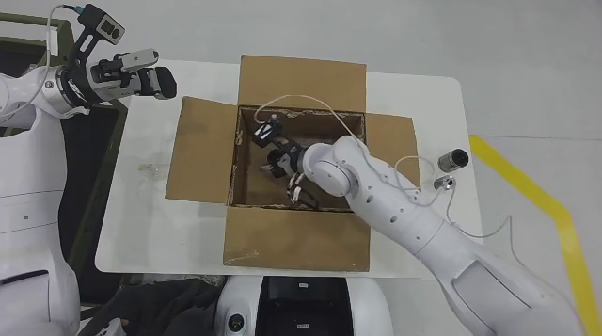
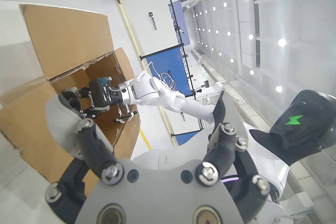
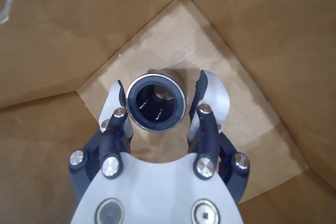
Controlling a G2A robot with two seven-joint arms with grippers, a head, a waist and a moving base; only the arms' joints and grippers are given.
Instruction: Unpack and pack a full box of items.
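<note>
Down inside the cardboard box (image 1: 301,82), at the centre of the top view, my right gripper (image 3: 160,83) hangs over the box floor close to a corner. Its fingers are spread apart and straddle a hollow metal cylinder (image 3: 156,105) that stands upright on the floor, open end facing my wrist camera. One finger pad (image 3: 121,96) sits right against the cylinder's dark rim; the other finger stands apart from it, with floor showing in the gap, so nothing is clamped.

Upper left of the top view, my left gripper (image 1: 160,69) hovers over the table's left edge, well apart from the box. Its fingers are wide apart and carry nothing.

All four box flaps lie folded outward on the white table (image 1: 150,214). Right of the box, one more dark cylinder stands on the table, with a connector on my right arm's cable just beside it. A dark green crate (image 1: 89,167) stands along the table's left side.
</note>
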